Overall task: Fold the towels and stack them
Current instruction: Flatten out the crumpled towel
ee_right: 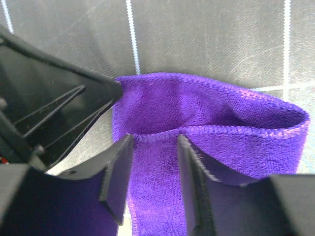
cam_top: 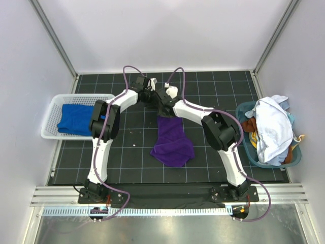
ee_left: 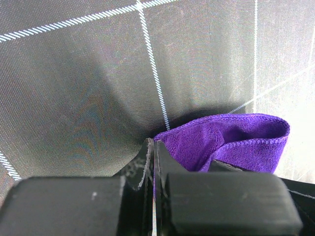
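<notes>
On black gridded mat (cam_top: 132, 147), purple towel (cam_top: 172, 145), white walls (cam_top: 162, 35) behind

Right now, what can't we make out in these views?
Left wrist: left gripper shut at the purple towel corner; how much cloth is caught is hidden by its fingers.
Right wrist: right gripper open over the hem; towel's rest cut off by the bottom edge.
Top: both grips hidden under the wrists; blue towel partly behind the left arm; bin contents buried under white towel.
</notes>
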